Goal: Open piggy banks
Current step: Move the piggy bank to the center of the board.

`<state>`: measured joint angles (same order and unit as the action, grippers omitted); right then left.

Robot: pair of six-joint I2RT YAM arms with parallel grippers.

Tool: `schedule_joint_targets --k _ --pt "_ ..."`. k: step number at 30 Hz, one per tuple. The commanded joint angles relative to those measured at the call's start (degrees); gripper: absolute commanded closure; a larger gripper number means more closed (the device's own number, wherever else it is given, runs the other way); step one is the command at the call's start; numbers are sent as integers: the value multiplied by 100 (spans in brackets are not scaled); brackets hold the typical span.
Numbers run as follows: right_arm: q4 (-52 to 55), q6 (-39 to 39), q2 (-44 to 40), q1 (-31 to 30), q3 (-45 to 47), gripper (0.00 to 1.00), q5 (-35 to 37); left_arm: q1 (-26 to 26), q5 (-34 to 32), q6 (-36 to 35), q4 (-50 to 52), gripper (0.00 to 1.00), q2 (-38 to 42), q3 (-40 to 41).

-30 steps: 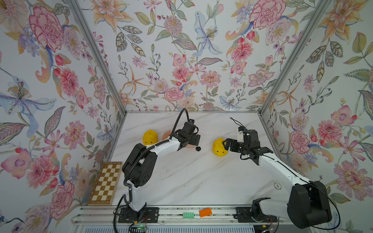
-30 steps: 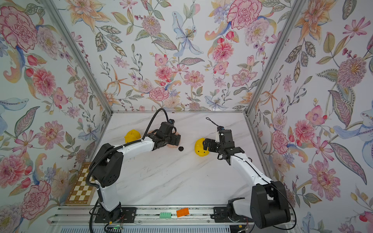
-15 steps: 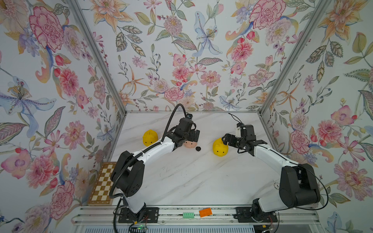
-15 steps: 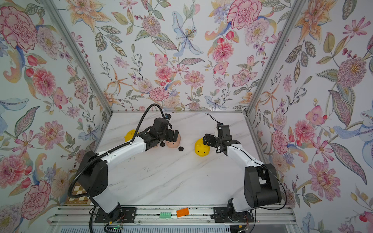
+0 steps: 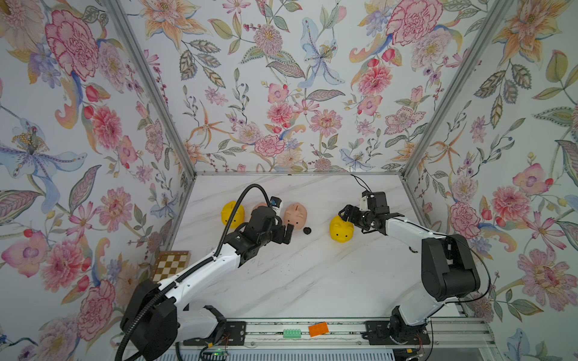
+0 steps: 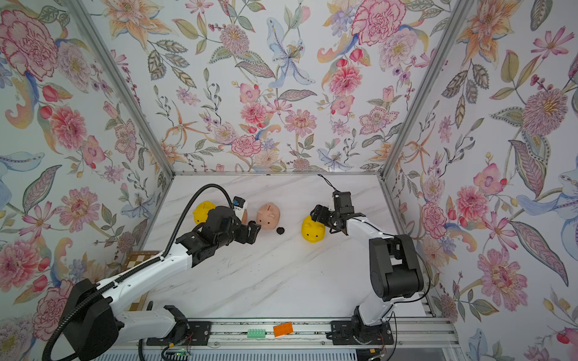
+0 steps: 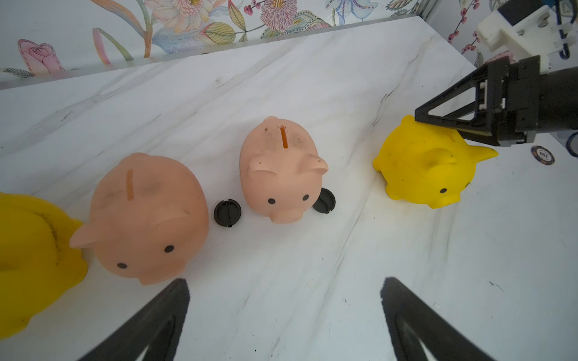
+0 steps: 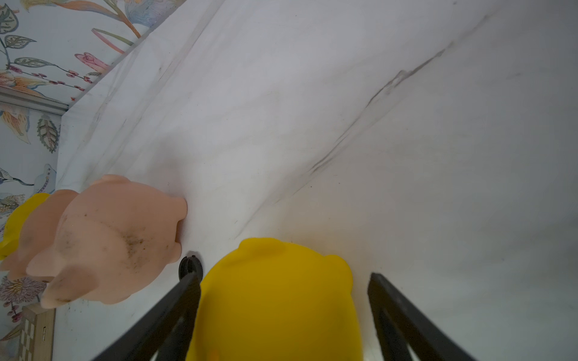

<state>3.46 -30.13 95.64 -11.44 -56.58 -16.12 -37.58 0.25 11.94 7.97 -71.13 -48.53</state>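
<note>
Four piggy banks stand in a row on the table (image 5: pixel 312 275), and the centre pink pig (image 7: pixel 281 168) is our marker. It's upright, and the coin slot on top shows only a thin orange slit, so I cannot tell what it holds. On the left arm's side of it stands the second pink pig (image 7: pixel 147 215), slot up too and contents just as unreadable. Beyond that one is the outer yellow pig (image 7: pixel 31 256), cut off by the frame edge in the left wrist view.

A black plug (image 7: pixel 227 212) lies flat between the two pink pigs. Another plug (image 7: pixel 325 201) peeks out from behind the centre pink pig's cheek on the right arm's side, half hidden. Further that way, well apart, sits the lone yellow pig (image 8: pixel 275 297).

The right hand (image 8: pixel 284 275) straddles it from behind, spread wide. One finger (image 8: pixel 189 287) is against its flank and a sliver of table shows at the other, so there's no squeeze. Its slot is out of sight.

The left hand (image 7: pixel 284 281) hovers on the centre pink pig's snout side, fingers wide, nothing between them. In both top views the left arm covers most of the second pink pig. A small round chip (image 7: pixel 544 155) lies on the table past the lone yellow pig.
</note>
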Motion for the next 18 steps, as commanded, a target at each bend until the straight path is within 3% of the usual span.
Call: schedule_joint_targets --k 1,9,18 --pt "-212 -408 -26 -222 -7 15 30 -45 152 123 -298 1 408 370" --pt "-533 -1590 -517 -999 699 14 1064 -39 323 225 -587 1 808 903" --pt "-624 -3026 -705 -2594 938 13 2300 -39 623 313 -979 1 837 1218"
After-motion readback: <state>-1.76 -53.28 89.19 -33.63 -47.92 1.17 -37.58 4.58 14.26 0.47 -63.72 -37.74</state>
